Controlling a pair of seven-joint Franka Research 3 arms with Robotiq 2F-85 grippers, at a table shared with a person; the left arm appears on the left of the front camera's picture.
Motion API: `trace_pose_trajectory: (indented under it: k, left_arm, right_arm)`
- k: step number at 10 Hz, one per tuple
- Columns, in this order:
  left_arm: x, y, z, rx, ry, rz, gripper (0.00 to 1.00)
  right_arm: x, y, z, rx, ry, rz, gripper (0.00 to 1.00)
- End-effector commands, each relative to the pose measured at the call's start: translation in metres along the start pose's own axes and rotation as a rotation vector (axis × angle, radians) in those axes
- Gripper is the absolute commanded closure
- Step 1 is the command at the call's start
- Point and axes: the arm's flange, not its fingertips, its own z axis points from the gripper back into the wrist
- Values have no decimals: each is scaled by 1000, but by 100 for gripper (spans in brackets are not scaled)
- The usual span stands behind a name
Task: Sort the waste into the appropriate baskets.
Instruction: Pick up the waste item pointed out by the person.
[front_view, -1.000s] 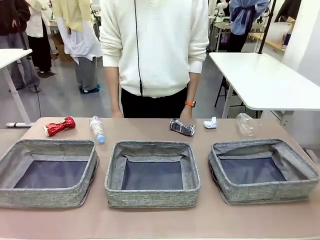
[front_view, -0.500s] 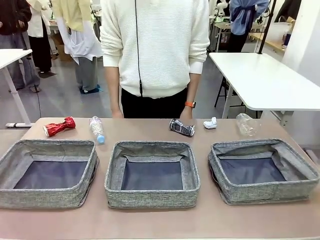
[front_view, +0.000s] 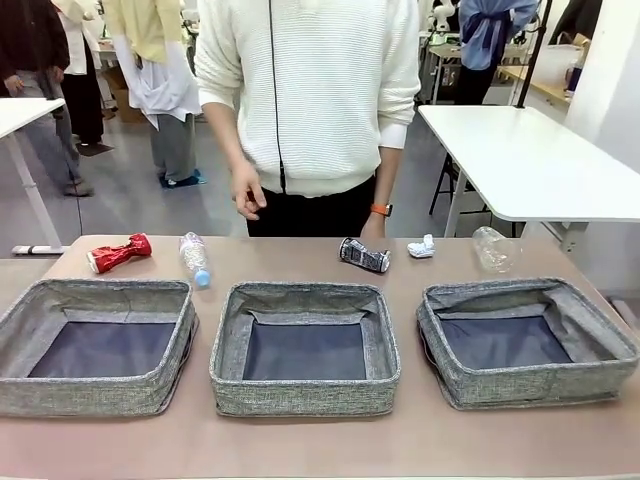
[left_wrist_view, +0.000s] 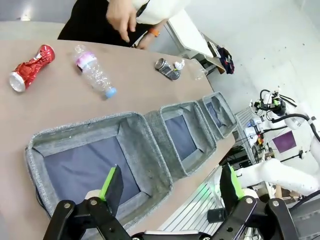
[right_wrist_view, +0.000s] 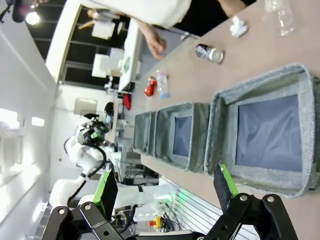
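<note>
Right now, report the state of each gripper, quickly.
Left gripper: open, holding nothing.
Right gripper: open, holding nothing.

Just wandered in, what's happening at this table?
Rubbish is laid out for sorting, but nothing is being handled yet. Three low grey woven fabric baskets sit in a row, all empty. Beyond them lie a crushed red can, a clear bottle with a blue cap, a crushed black-silver can, a white tissue wad and crumpled clear plastic. A person in a white sweater stands at the far side, one hand raised, touching nothing. The robot's left gripper and right gripper are both open and empty.
</note>
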Motion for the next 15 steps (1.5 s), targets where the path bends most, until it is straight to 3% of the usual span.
trace_pose_trajectory:
  k: [1,13,14,15]
  left_arm:
    - [4,-1,-1,-13,-10,-24,0]
    - [4,-1,-1,-13,-10,-24,0]
    - [2,-1,-1,6,9,0,0]
    - [46,-31,-23,214,186,282,0]
  right_arm:
    - [4,0,-3,21,-7,27,0]
    - [4,0,-3,21,-7,27,0]
    - [4,0,-3,21,-7,27,0]
    - [4,0,-3,21,-7,27,0]
